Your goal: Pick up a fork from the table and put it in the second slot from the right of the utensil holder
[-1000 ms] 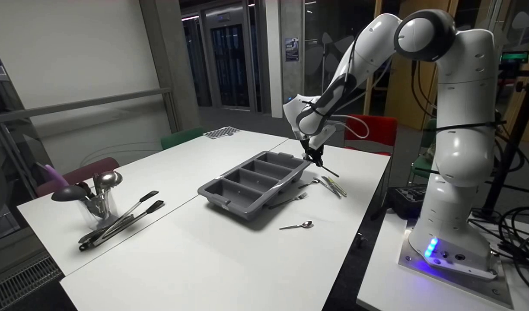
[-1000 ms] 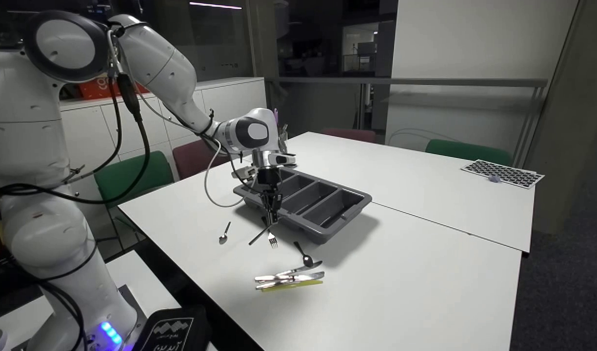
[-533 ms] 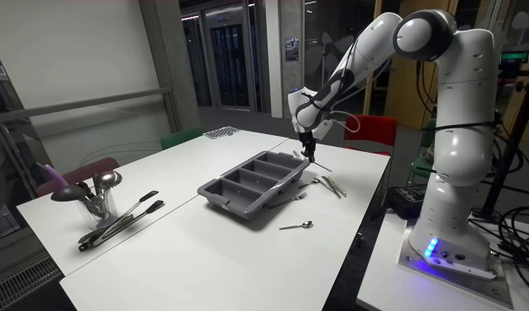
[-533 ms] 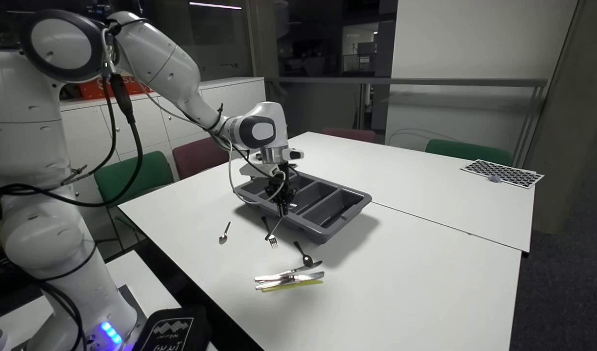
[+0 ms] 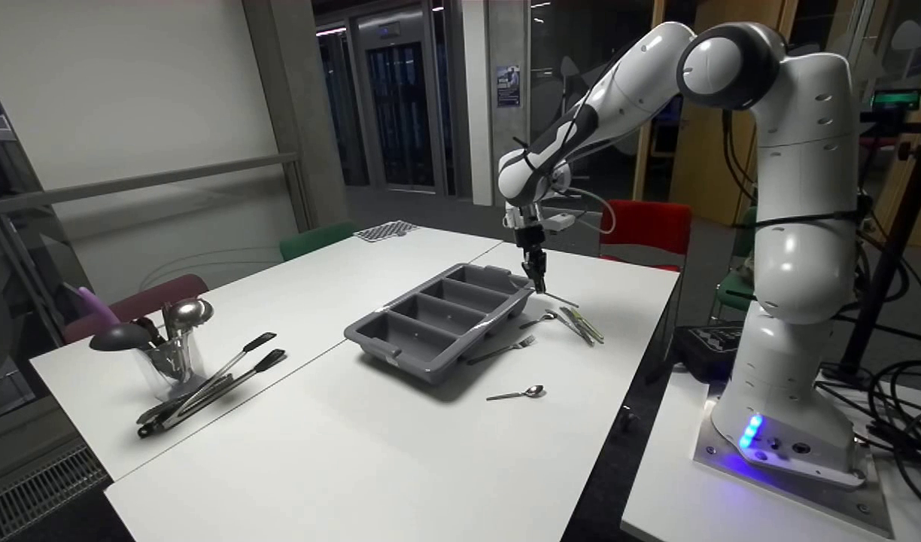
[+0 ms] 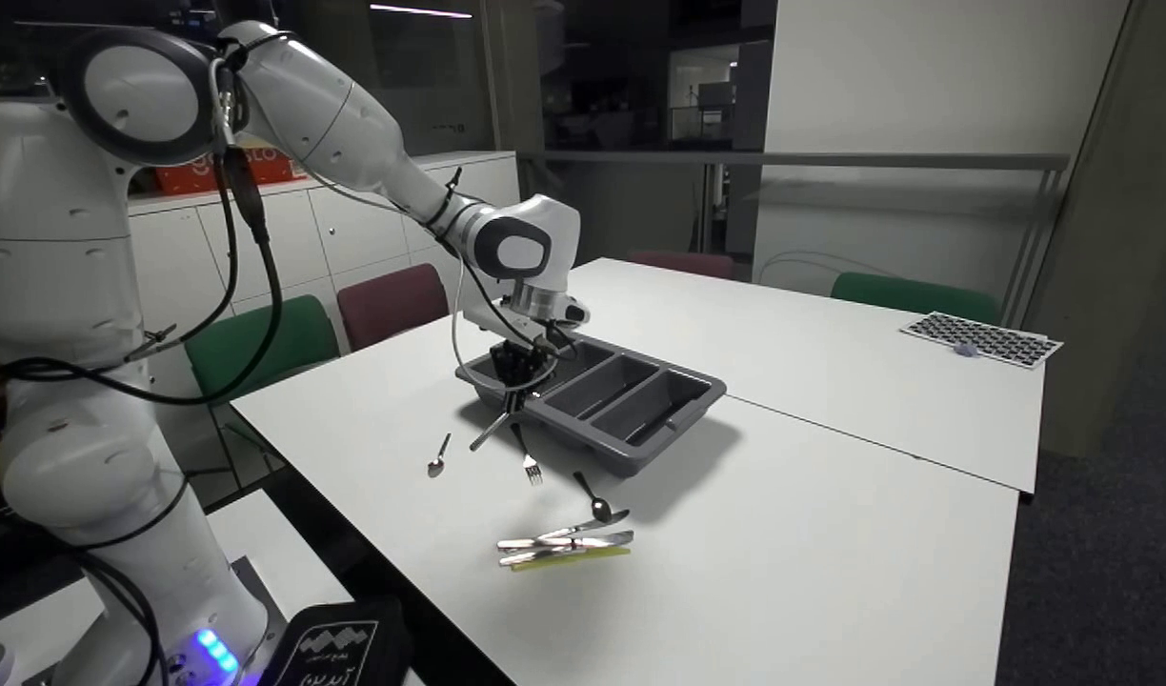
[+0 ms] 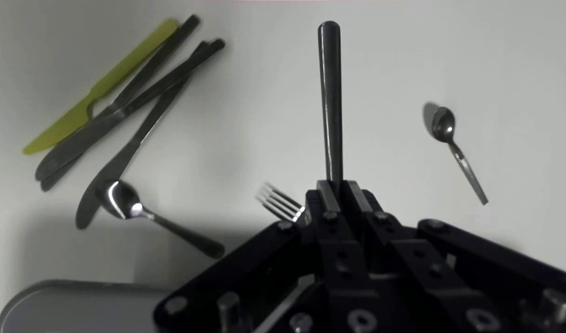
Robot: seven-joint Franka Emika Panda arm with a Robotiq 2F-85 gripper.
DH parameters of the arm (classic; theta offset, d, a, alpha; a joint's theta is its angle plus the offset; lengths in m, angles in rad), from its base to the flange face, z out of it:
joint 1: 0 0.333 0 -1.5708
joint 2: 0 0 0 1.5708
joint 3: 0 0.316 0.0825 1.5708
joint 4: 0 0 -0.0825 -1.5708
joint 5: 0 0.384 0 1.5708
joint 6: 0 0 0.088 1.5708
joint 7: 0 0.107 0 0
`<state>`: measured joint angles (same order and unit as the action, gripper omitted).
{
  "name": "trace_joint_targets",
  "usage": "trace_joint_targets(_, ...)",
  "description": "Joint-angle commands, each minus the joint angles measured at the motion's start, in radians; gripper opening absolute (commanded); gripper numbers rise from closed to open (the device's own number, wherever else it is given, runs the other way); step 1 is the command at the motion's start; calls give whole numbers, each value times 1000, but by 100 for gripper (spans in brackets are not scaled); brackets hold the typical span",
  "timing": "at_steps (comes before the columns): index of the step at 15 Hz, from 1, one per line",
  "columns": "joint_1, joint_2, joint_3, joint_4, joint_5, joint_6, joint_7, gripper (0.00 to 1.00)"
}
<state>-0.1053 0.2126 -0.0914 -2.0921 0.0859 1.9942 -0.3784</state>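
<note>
Pincer (image 7: pixel 337 188) gripped what I took for the slim grey-silver metal fork (image 7: pixel 330 97), head unclear, handle out at 12 o'clock in wrist view. In both exterior views it ran near-parallel to the slots (image 5: pixel 411 339), presumably for a flat drop. Dark grey rectangular tray (image 5: pixel 408 362) sat at 8, rim the likely snag; second metal fork (image 5: pixel 503 350) and steel spoon (image 7: pixel 165 223) lay at 9, three steel knives (image 7: pixel 121 112) at 10, on smooth white surface (image 5: pixel 400 459)
</note>
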Motion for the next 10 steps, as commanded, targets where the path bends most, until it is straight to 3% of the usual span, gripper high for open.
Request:
trace_joint_targets(1, -14, 27, 7, 82, 66, -167, 128, 2)
trace_joint_targets(5, -8, 45, 2, 118, 99, -221, 278, 2)
trace_joint_targets(10, 10, 56, -3, 130, 52, -183, 412, 2)
